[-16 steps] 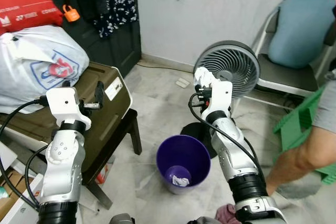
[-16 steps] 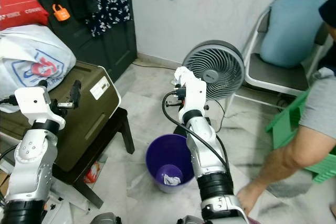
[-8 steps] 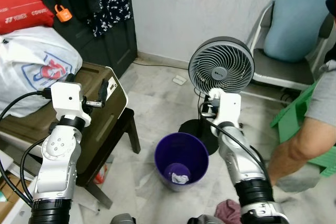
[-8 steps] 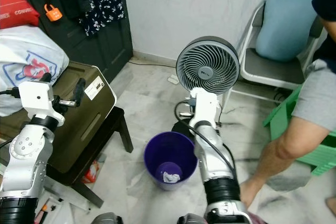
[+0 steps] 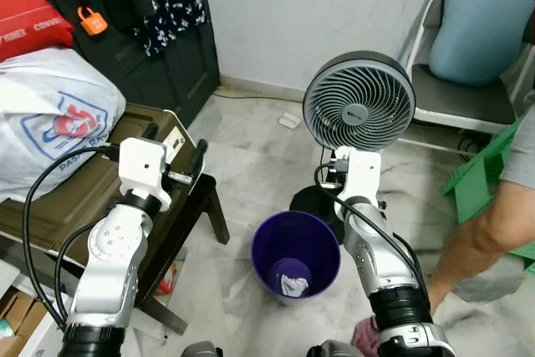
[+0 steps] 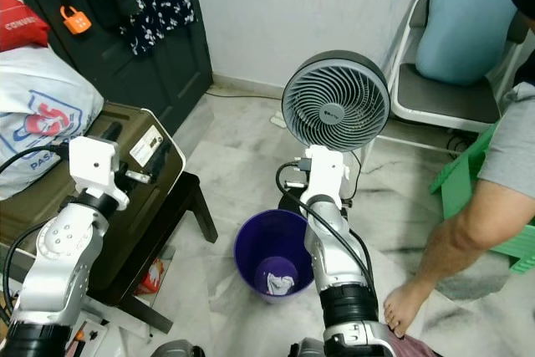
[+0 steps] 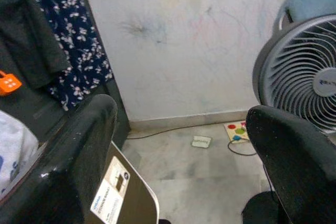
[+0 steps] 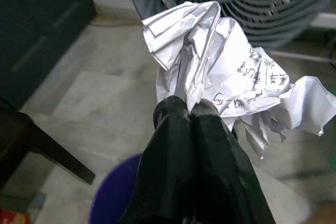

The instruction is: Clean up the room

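- Paper [image 8: 220, 72], crumpled and white, pinched between the closed fingers [image 8: 184, 145] of the right gripper [image 8: 188, 109]; handwriting across its folds too small to read.
- Held near the purple bin [image 5: 295, 255], with the fan [image 5: 359, 102] just beyond the gripper; in the right wrist view only a slice of the bin's rim [image 8: 113, 198] seen under the fingers.
- From the head views, right gripper [image 5: 334, 175] hidden behind its own white wrist housing, paper out of sight there.
- More white scraps [image 5: 292, 283] lying at the bottom of the bin.
- Small badge at the fan's hub [image 5: 357, 113], lettering not legible.
- Left gripper [image 5: 185, 165] raised over the brown case [image 5: 50, 206], fingers [image 7: 79, 156] spread wide with nothing between them.
- White sticker [image 7: 111, 195] on the case's corner, print too fine to make out.
- White bag [image 5: 58, 114] with a red and blue emblem beside the left arm, its text cut off; red bag [image 5: 29, 18] behind it showing partial white letters.
- Person's leg [image 5: 489, 232] at the right edge, cut off by the frame.
- Compared with a second ago, right gripper lowered from in front of the fan grille to below it; left gripper now further right, over the case's edge.
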### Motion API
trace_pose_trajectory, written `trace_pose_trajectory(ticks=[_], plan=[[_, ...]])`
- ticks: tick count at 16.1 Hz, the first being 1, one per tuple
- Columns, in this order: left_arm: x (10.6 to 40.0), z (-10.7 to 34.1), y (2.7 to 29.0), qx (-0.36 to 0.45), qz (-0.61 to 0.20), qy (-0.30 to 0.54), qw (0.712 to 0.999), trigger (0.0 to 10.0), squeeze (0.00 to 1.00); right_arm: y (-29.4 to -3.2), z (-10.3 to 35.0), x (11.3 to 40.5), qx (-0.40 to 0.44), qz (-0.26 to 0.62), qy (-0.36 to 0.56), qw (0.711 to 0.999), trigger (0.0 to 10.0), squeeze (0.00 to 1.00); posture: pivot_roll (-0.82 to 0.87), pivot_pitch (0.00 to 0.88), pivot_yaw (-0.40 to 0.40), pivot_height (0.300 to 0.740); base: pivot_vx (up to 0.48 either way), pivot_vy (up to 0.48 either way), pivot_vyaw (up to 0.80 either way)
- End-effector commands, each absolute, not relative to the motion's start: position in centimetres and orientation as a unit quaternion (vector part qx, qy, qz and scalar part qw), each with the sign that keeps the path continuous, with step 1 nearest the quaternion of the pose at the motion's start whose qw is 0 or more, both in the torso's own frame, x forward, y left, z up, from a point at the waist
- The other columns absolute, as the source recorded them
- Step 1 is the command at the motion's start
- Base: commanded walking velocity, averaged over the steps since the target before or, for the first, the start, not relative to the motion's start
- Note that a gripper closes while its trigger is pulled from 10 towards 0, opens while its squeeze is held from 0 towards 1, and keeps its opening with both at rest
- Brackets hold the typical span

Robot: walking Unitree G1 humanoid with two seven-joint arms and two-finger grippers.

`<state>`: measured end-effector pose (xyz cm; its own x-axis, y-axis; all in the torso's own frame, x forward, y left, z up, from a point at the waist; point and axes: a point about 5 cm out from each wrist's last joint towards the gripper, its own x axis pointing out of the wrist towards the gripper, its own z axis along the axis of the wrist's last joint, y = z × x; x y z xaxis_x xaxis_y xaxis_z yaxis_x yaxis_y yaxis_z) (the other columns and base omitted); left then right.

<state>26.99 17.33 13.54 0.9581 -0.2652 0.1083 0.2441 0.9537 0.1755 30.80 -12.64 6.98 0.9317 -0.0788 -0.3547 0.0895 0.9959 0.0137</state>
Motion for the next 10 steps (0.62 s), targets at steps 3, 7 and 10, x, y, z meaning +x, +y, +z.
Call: trace_pose_trajectory(ticks=[3, 7, 10], plan=[[25.7, 13.4, 17.4, 0.101, -0.154, -0.05, 0.982, 10.0, 0.0, -11.8, 6.7, 30.5, 0.013, -0.048, 0.196, 0.979, 10.0, 0.0, 0.0, 0.015, 0.08, 0.74, 0.0, 0.0, 0.0], [24.3, 14.3, 17.3, 0.196, -0.258, -0.048, 0.945, 10.0, 0.0, -9.9, 5.0, 30.2, -0.034, -0.022, 0.241, 0.97, 10.0, 0.0, 0.06, 0.115, 0.148, 0.74, 0.0, 0.0, 0.0], [22.8, 14.7, 17.7, 0.222, -0.317, -0.026, 0.922, 10.0, 0.0, -8.3, 4.0, 30.0, -0.035, -0.009, 0.253, 0.967, 10.0, 0.0, 0.1, 0.182, 0.199, 0.74, 0.0, 0.0, 0.0]])
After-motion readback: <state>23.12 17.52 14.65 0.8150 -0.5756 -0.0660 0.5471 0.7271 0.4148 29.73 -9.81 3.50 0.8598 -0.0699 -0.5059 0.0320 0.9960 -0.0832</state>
